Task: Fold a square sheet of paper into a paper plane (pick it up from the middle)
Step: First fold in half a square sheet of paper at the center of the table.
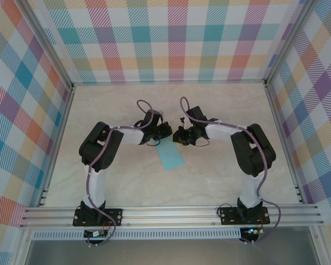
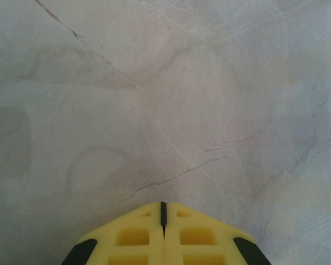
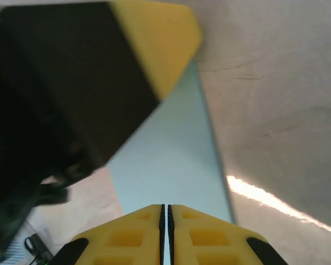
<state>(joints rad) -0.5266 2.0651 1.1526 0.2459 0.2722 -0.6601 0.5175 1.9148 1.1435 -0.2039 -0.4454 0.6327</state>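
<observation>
I am bending my black-and-white left arm (image 1: 97,147) and my matching right arm (image 1: 252,148) inward, elbows out. I am pressing my yellow two-finger left gripper (image 2: 163,205) fully closed. My yellow two-finger right gripper (image 3: 166,207) is facing it, jaws a thin slit apart.

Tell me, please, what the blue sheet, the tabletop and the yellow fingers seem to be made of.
Sheet: thin matte paper, judging by its plain face and straight, sharp edges.
Tabletop: marble-look, with fine veins and a soft sheen; real stone or printed laminate, I cannot tell.
Fingers: probably moulded or printed plastic, matte yellow with hollow pockets.
</observation>
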